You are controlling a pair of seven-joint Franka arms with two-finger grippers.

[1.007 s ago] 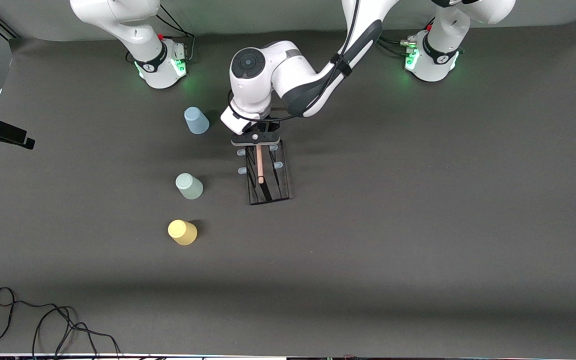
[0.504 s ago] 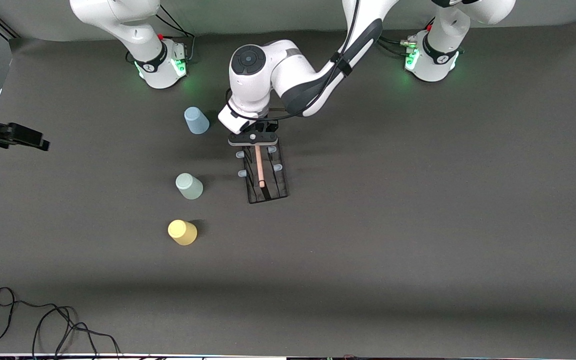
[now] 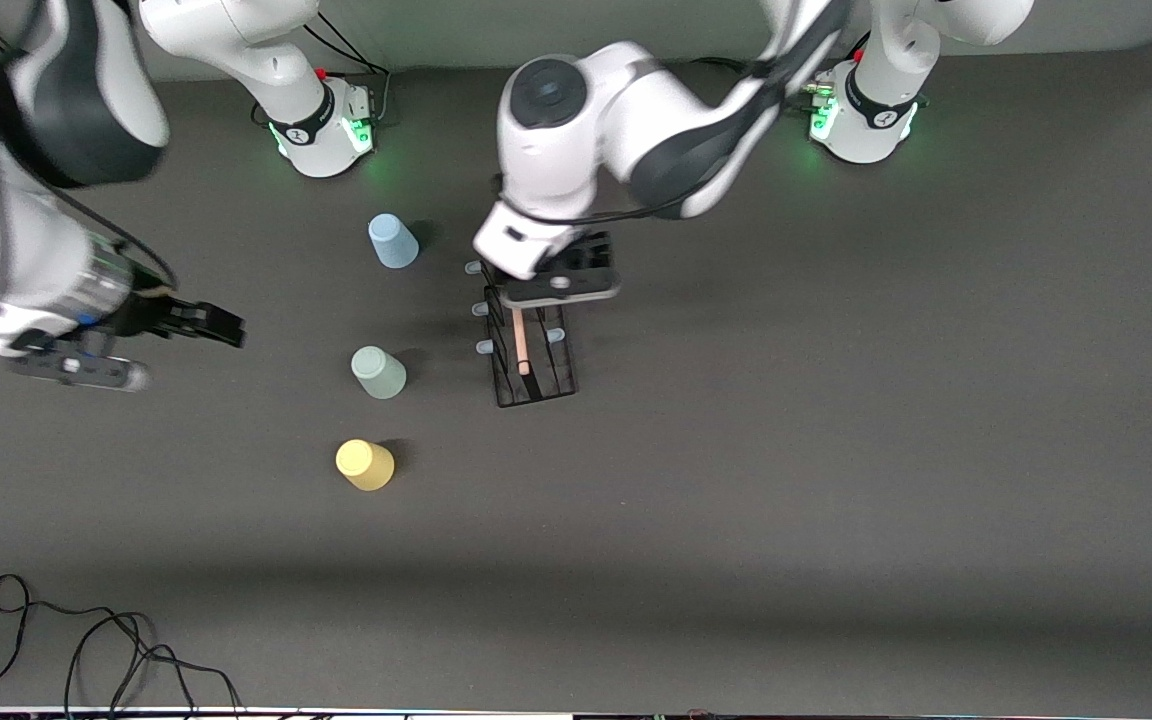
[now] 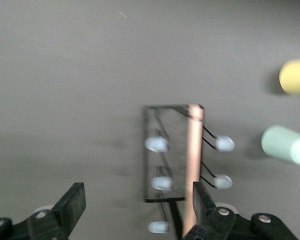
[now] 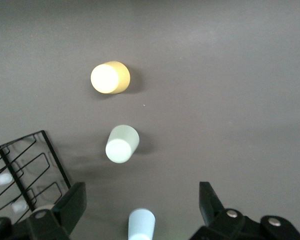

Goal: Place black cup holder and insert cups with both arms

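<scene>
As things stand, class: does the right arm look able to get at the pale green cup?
Probably yes: the right gripper is open above the cups, and the pale green cup stands apart from the rack.

No text, label, brand, number or sign could be read anywhere in these views.

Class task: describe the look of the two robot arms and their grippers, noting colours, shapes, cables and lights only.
Both arms are glossy white with rounded links and black joint bands. Black cables run along them. The bases glow green. The left gripper and right gripper are black, with two flat fingers each.
</scene>
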